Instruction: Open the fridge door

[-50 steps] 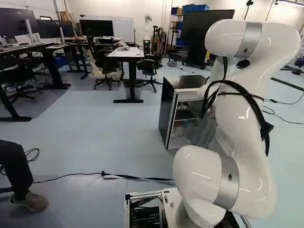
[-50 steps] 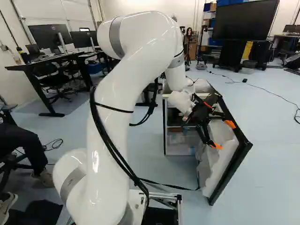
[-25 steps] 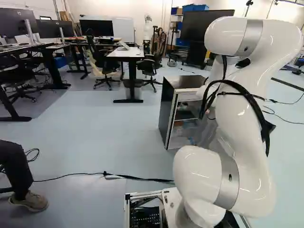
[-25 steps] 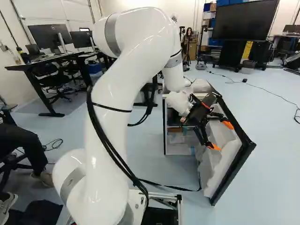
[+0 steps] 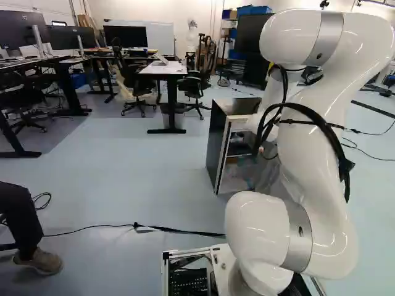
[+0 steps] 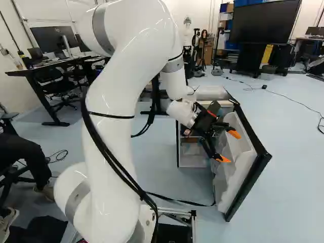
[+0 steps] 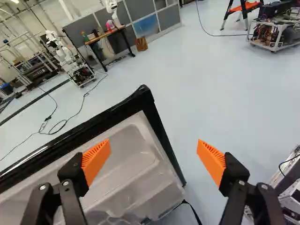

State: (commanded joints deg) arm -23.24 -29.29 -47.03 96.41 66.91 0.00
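At the foot of the right base view, the white arm (image 6: 114, 121) rises from its lowest joint and reaches forward over a black strap (image 6: 181, 201) lying on the floor. Beyond its wrist is the gripper (image 7: 153, 150), spread wide and holding nothing; its two orange pads (image 7: 96, 159) stand well apart. In the wrist view, one finger lies over the pale, moulded inner face of the fridge door (image 6: 239, 164), while the other extends past the door's black rim, over the floor. Whether the nearer finger touches the inner face is probably not to be settled from these angles, though no firm contact is evident.

The door stands swung well out from the fridge body (image 5: 216, 145), at the right of the cabinet in the right base view, with its inner side facing the gripper. Behind it, the cabinet's front is exposed, showing the shelves (image 6: 191, 140) within. Farther off, a desk (image 5: 162, 69) stands behind the fridge.

The step in hand is judged to be the last: the opening is broad, and the task appears essentially complete. The next move calls either for a gentle outward push on the inner face, should more swing be wanted, or for a withdrawal that clears the rim. A sideways retreat could catch the rim between the spread fingers and drag the door back.
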